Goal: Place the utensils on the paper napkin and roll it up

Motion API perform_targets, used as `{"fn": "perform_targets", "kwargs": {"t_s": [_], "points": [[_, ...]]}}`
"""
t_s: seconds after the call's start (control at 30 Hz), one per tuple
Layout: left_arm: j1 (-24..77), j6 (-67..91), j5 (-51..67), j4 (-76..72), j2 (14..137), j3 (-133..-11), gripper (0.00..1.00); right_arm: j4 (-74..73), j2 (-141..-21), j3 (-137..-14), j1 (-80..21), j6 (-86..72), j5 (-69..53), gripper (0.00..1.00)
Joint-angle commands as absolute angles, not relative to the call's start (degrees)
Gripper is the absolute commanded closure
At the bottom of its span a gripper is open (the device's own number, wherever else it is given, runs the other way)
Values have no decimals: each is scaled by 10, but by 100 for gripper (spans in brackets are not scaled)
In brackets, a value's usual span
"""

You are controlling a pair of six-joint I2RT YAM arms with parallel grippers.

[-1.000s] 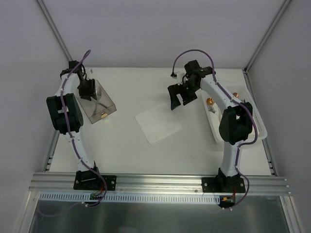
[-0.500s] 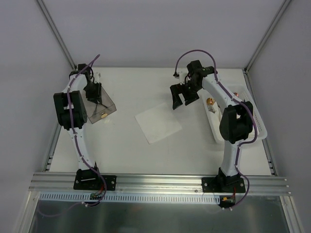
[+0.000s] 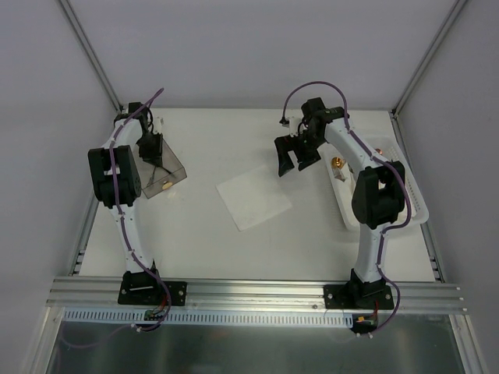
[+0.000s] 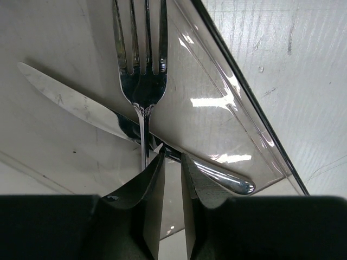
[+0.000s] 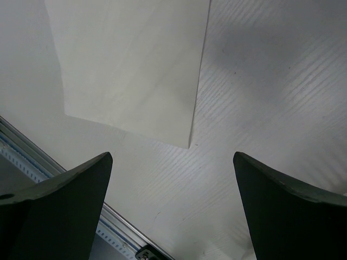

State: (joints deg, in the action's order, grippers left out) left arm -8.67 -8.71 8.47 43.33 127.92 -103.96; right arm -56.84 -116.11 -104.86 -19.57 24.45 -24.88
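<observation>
Lowered my left claw (image 4: 172,157) into the clear box (image 3: 173,173); it's pressed near-shut where fork (image 4: 142,65) crosses knife (image 4: 81,105), hold unconfirmed. Right claw (image 5: 172,157) spread above the paper napkin (image 5: 130,59). Utensils not yet on it.

The fork (image 4: 142,81) and knife (image 4: 81,105) are polished metal, mirror-bright, the knife blade faintly smudged. The box (image 4: 227,108) is clear glossy plastic with sharp glints. The napkin (image 5: 130,65) is smooth, matt white paper. The worktop (image 5: 260,97) is matt white, finely ribbed, with small scuffs. The left pincer (image 4: 172,160) and right pincer (image 5: 172,157) have matt dark fingers. The rail (image 3: 257,292) is ribbed bare metal.
</observation>
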Motion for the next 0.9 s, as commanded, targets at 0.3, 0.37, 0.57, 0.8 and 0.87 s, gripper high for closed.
{"fn": "perform_targets", "kwargs": {"t_s": [0.3,0.37,0.57,0.8,0.87], "points": [[-45,12,92,442,1211,-1035,61,-582,-1158,-1072,-189,240,-258,1],[-31,59,74,443,1205,-1022,60,-581,-1159,-1072,-189,237,-257,1],[-19,193,29,442,1194,-998,61,-581,-1160,-1072,-187,233,-257,1],[-18,284,-27,442,1187,-993,60,-580,-1163,-1069,-184,229,-260,1],[-18,304,-36,442,1188,-995,58,-581,-1163,-1070,-183,229,-261,1]]}}
